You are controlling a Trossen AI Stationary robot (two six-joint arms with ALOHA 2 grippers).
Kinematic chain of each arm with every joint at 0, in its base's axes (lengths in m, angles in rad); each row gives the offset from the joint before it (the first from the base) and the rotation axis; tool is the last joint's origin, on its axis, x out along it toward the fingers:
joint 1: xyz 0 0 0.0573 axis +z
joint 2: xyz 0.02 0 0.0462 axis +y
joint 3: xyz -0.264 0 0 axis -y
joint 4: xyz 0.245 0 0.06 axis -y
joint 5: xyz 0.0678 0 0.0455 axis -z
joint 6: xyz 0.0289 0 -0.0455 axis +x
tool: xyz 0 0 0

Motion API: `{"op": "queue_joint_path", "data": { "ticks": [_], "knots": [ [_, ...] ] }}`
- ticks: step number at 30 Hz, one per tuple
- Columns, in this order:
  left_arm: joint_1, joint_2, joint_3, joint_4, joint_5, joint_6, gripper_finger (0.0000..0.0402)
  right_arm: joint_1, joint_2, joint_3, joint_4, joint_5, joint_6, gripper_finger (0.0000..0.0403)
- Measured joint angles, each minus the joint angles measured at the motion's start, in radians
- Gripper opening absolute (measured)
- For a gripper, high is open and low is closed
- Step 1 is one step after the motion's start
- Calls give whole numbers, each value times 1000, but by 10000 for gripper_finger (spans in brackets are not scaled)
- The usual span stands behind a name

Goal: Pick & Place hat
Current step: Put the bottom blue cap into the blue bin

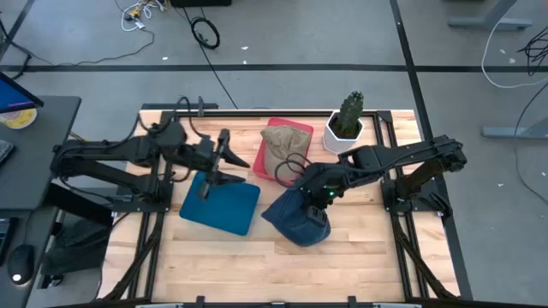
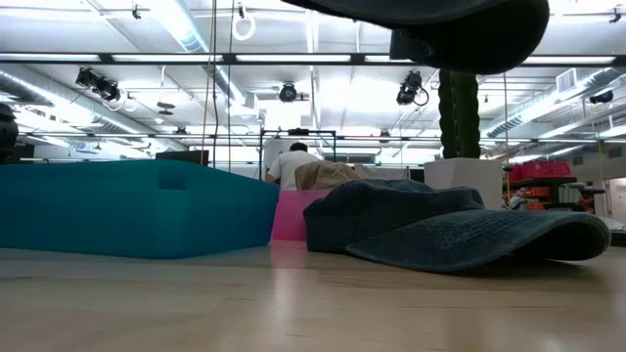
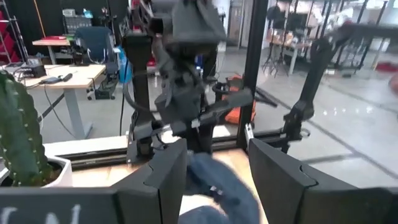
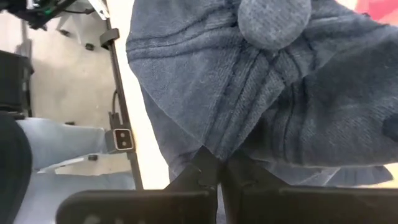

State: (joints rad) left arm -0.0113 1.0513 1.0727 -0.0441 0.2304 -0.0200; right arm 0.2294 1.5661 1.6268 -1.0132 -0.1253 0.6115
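Item: blue denim hat (image 1: 300,222), held up over the wooden counter (image 1: 342,265) beside the teal box (image 1: 220,205). Soft, light, floppy; best pinched at a crown fold. Right hand (image 4: 214,163) closed on its fabric. Left hand (image 3: 214,171) partly open above the box.

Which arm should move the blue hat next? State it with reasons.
Right. The right end effector is directly over the blue hat, fingers pinched on its fabric. The left end effector hangs open over the teal pad, apart from the hat.
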Motion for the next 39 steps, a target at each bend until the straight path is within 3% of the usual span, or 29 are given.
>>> {"op": "queue_joint_path", "data": {
  "ticks": [6, 12, 19, 27, 39],
  "knots": [
    [0, 75, 0, 17, 1, 5, 177, -1, 0, 0, 78, -39, -18, 0],
    [0, 132, 0, 60, 65, -39, 187, -1, 0, 0, 152, -52, -23, 0],
    [2, 185, 0, 130, 70, -151, 260, -1, 0, 0, 166, -51, -25, 0],
    [2, 242, 0, 212, 89, -168, 324, -1, 0, 0, 225, -73, -33, 0],
    [2, 314, 0, 306, 180, -185, 332, -1, 0, 0, 255, -76, -45, 0]
  ]
}}
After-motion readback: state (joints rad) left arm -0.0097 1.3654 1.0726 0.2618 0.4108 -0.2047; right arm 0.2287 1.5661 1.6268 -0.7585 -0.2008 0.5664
